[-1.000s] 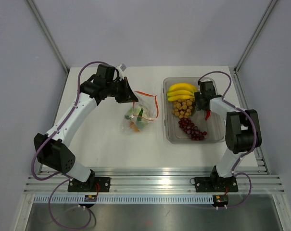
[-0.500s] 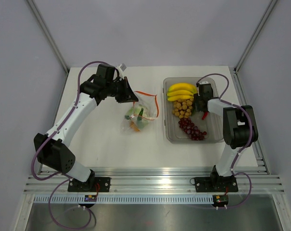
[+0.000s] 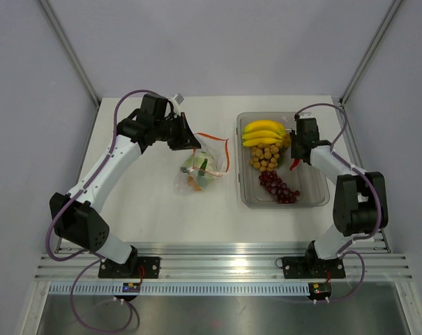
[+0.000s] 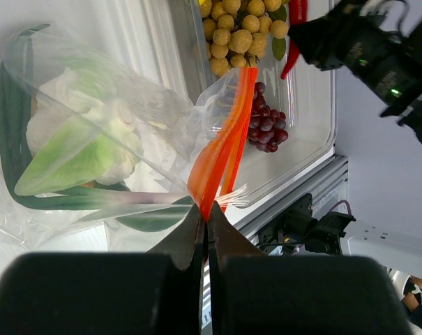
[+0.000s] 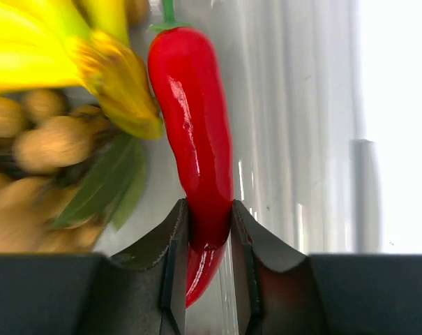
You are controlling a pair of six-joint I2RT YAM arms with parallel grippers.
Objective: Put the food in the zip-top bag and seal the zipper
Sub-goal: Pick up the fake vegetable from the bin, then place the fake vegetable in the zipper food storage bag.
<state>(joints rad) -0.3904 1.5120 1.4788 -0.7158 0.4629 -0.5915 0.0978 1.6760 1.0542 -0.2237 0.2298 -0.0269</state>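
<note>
The clear zip-top bag (image 3: 202, 166) lies mid-table with a white bulb (image 4: 54, 115), green vegetables (image 4: 71, 157) and an orange piece inside. My left gripper (image 3: 193, 143) is shut on its red-orange zipper strip (image 4: 216, 157) and holds the mouth up. My right gripper (image 3: 295, 159) is shut on the red chilli (image 5: 193, 139), over the clear tub (image 3: 315, 199). Yellow bananas (image 3: 261, 132), a brown ball cluster (image 3: 265, 157) and dark red grapes (image 3: 278, 188) lie in the tub.
The tub stands at the right of the white table. Metal rails (image 3: 224, 255) run along the near edge. Grey walls close the back and sides.
My right arm has shifted right and swung its elbow out, with the chilli held in the gripper. The left arm and the bag have not moved.
</note>
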